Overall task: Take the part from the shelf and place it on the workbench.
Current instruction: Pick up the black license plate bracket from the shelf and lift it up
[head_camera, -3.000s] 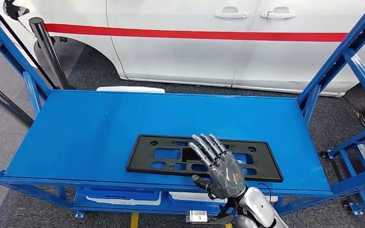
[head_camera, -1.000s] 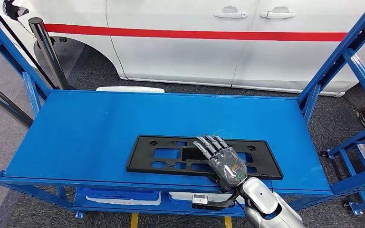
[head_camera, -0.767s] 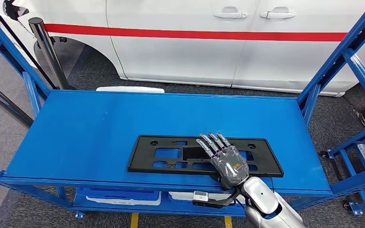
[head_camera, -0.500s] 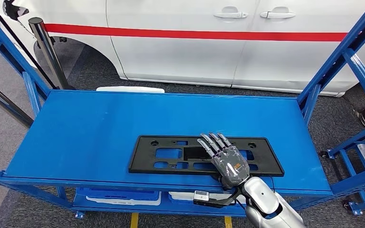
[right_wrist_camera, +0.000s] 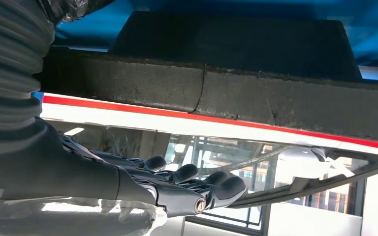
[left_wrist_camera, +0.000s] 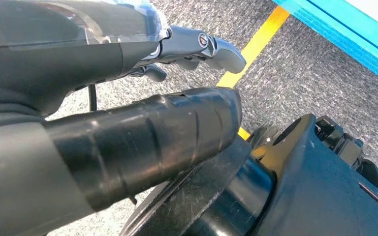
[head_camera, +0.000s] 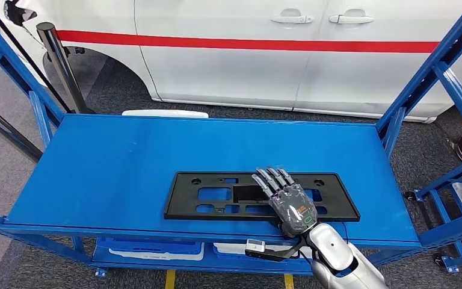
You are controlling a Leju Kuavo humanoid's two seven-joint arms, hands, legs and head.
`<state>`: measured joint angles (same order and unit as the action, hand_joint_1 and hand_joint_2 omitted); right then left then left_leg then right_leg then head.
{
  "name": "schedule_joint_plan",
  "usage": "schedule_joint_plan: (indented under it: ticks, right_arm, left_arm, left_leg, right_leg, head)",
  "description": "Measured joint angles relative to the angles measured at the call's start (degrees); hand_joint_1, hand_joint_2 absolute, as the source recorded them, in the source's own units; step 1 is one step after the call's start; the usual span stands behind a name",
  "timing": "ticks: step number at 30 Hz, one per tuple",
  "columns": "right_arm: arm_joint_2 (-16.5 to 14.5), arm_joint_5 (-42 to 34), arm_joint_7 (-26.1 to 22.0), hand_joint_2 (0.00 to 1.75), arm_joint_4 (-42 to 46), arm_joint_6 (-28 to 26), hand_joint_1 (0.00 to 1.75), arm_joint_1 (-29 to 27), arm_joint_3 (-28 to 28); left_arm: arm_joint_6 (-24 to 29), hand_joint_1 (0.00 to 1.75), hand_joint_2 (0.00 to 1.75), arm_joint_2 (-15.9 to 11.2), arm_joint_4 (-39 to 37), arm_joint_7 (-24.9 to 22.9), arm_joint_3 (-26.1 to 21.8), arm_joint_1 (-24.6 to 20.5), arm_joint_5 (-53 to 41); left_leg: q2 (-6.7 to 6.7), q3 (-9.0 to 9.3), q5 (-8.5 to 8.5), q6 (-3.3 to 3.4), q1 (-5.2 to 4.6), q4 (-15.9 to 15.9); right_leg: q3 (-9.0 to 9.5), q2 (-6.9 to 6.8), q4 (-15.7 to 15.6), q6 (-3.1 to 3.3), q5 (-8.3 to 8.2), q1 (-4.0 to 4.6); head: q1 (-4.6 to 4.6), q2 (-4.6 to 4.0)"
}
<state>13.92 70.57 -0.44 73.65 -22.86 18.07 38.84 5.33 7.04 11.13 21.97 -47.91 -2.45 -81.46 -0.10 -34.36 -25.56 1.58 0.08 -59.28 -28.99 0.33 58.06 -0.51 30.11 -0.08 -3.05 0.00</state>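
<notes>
The right hand (head_camera: pixel 292 205) is held flat above the black part (head_camera: pixel 216 203), fingers (head_camera: pixel 269 180) straight and slightly apart, gripping nothing — under them the part sits near the blue shelf's (head_camera: pixel 96 174) front edge, so I'd curl under that near rim before lifting.

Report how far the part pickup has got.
Done: the right hand has reached the black part and is held above its near right section, fingers extended across it. In hand: securing a grasp; the part lies flat on the blue shelf, and a firm hold is not evident. Left: lifting it off the shelf and placing it on the workbench. The left hand hangs low over the floor, holding nothing.
</notes>
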Motion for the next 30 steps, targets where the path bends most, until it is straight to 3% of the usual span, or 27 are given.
schedule_joint_plan:
  ticks: [1,4,5,6,12,30]
  right_arm:
    - [0.00,0.10,0.08,1.75,-0.02,0.00,0.24,0.00,-0.03]
    - [0.00,0.60,0.48,1.75,-0.17,0.04,1.30,0.00,-0.21]
    - [0.00,0.75,0.60,1.75,-0.28,0.07,1.53,-0.01,-0.28]
    - [0.00,0.87,0.69,1.75,-0.39,0.08,1.61,-0.02,-0.33]
    - [0.00,1.41,1.21,1.75,-0.58,-0.71,1.75,-0.50,-0.61]
    - [-0.14,4.19,1.22,1.75,2.94,-7.50,1.75,-4.47,-3.58]
  left_arm:
    - [0.00,0.00,0.00,0.00,0.00,-0.01,-0.01,0.00,0.00]
    - [0.00,0.00,0.00,0.00,0.00,-0.04,-0.03,0.00,0.00]
    - [0.00,0.00,0.00,0.00,0.00,-0.05,-0.04,0.00,0.01]
    - [0.00,0.00,0.00,0.00,0.00,-0.06,-0.05,0.01,0.01]
    - [0.00,0.00,0.00,0.00,0.00,-0.07,-0.13,0.02,0.02]
    - [0.28,0.00,0.00,0.00,0.00,-0.13,-1.03,0.05,0.00]
  left_leg:
    - [0.00,0.00,0.00,0.00,0.00,0.00]
    - [0.00,0.00,0.00,0.00,0.00,0.00]
    - [0.00,0.00,0.00,0.00,0.00,0.00]
    - [0.00,0.00,0.00,0.00,0.00,0.00]
    - [-0.01,-0.01,0.00,0.00,0.00,0.00]
    - [-0.02,-0.01,0.00,0.00,0.00,0.00]
  right_leg:
    - [0.00,0.00,0.00,0.00,0.00,0.00]
    - [0.00,0.00,0.00,0.00,0.00,0.00]
    - [0.00,0.00,0.00,0.00,0.00,0.00]
    - [0.00,0.00,0.00,0.00,0.00,0.00]
    - [-0.01,0.00,0.00,0.00,0.00,0.00]
    - [0.00,-0.01,0.00,0.00,0.01,0.00]
  head:
    - [-0.01,0.00]
    - [-0.01,0.00]
    - [0.00,0.00]
    - [0.00,0.00]
    - [0.00,0.00]
    - [0.00,0.00]
